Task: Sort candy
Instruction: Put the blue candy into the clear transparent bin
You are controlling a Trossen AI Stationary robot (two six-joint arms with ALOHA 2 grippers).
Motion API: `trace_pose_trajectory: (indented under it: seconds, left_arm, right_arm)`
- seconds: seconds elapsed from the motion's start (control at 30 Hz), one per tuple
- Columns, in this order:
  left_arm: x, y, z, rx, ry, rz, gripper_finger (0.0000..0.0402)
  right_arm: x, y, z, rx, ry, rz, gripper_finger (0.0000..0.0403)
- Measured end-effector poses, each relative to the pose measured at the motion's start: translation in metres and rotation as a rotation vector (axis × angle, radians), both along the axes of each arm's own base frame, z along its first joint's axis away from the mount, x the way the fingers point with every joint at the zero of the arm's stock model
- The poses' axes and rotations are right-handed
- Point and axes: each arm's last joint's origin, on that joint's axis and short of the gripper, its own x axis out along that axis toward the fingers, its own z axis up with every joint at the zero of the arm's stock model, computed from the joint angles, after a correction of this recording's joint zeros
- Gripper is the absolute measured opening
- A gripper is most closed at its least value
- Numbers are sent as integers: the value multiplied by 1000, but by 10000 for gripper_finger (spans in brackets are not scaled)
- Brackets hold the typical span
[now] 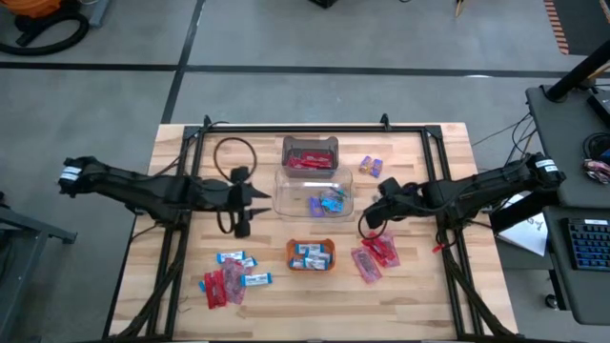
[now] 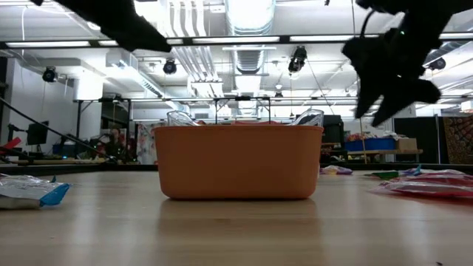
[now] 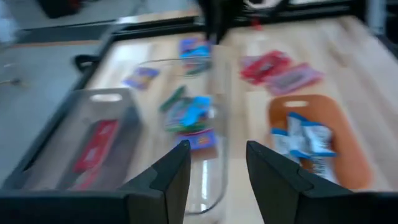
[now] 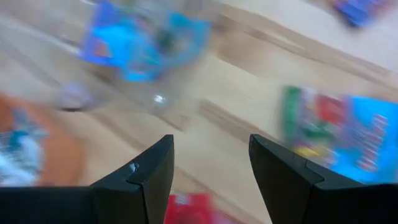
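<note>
We find the candy (image 1: 232,282) partly sorted: red packets in the far grey bin (image 1: 310,155), blue pieces in the middle clear bin (image 1: 315,194), blue-and-white bars in the orange tray (image 1: 312,256), with loose piles at the tabletop's (image 1: 419,286) near left and near right (image 1: 374,255). Our left pincer (image 1: 255,205) hovers just left of the middle bin, our right pincer (image 1: 374,217) just above the right-hand pile, both parted and empty. We judge each sweet light, soft and crinkly, slippery in its wrapper, so we would pinch across its middle.

An orange tray (image 1: 311,266) sits near a clear bin and a smaller (image 1: 310,143) grey one on the wooden table (image 1: 429,286).
</note>
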Motion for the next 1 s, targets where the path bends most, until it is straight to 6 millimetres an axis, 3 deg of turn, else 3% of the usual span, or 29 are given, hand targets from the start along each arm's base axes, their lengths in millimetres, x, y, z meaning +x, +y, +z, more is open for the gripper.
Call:
trace_pose_trajectory:
  seconds: [0.23,0.67,1.0]
  left_arm:
    - [-22,8,-7,55,-43,146,140]
    - [-33,12,0,79,-98,211,140]
    - [-31,11,-2,90,-85,207,139]
  right_arm:
    - [-15,-13,-9,-17,185,-107,199]
    - [1,-40,-48,-36,419,-152,199]
    - [12,-44,-76,-20,506,-131,186]
